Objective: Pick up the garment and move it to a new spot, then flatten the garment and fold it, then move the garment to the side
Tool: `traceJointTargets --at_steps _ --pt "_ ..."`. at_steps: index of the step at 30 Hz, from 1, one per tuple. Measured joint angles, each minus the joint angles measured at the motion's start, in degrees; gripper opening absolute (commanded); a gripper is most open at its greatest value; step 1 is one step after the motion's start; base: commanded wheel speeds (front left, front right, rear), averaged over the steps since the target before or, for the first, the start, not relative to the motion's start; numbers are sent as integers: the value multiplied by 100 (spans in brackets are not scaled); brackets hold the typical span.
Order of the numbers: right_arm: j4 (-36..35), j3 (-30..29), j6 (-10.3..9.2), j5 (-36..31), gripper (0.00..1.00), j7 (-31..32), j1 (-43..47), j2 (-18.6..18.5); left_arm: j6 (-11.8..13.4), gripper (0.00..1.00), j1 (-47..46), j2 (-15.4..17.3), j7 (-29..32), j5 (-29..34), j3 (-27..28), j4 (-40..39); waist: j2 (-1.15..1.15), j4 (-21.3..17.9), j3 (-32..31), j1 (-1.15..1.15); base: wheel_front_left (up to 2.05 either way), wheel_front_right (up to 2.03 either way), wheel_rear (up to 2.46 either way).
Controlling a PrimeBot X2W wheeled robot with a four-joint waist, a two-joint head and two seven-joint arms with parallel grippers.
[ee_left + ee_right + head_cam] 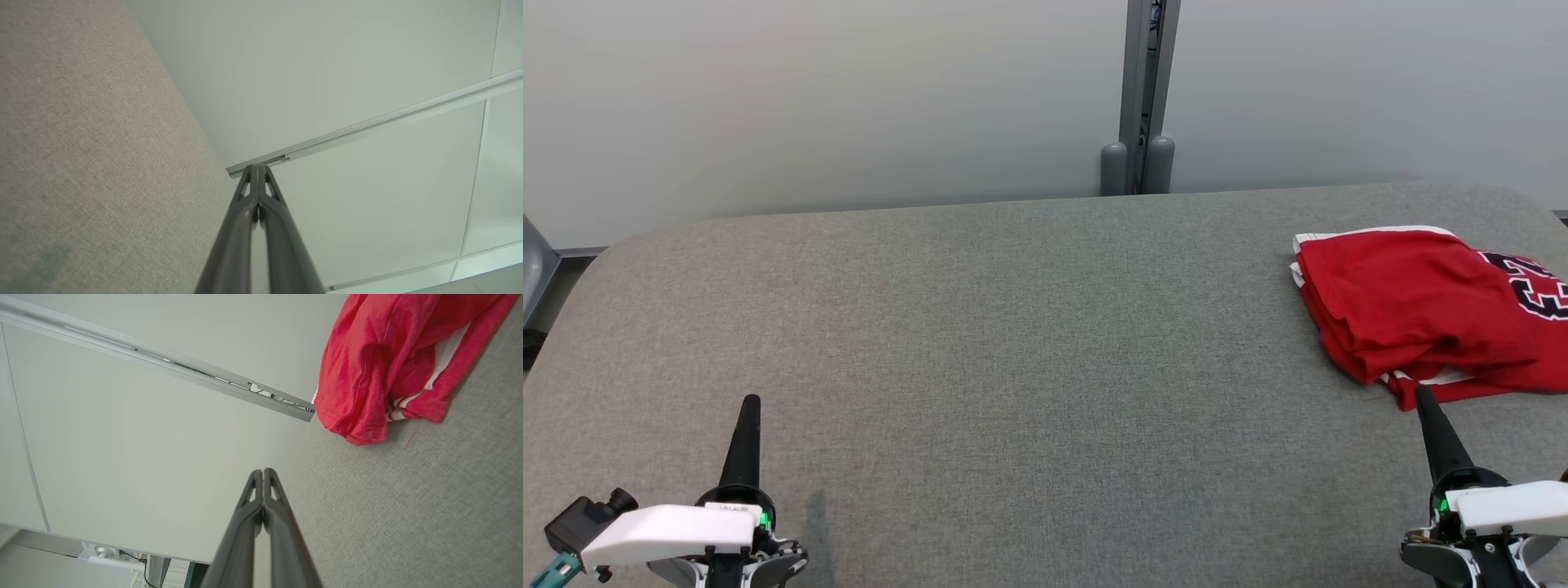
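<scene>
red cloth garment with white trim (pixel 1421 302), lying folded.
it seems light and limp; leave it folded. left gripper (pixel 750 402), right gripper (pixel 1422 394) both closed, empty.

Garment (pixel 1421 302) cut off by right edge, head view.

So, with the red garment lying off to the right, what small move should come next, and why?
Probably keep the right tool shut and away from the garment. That tool is shut and empty with its tip close to the cloth. The garment lies folded at the right side of the table, so it has already been moved aside.
</scene>
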Motion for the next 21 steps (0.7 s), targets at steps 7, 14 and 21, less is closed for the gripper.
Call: traceJointTargets --at_steps 7,14,21 --pt "1 -45 0 267 0 74 -23 27 -5 0 -32 2 69 -286 26 -7 0 5 5 0 0 0 0" --pt "2 -107 0 547 0 157 -52 53 -7 0 -59 5 166 -590 51 -14 0 11 10 0 0 0 0" --pt "4 -157 0 801 0 248 -99 81 -8 0 -117 7 226 -858 73 -23 0 17 16 0 0 0 0"
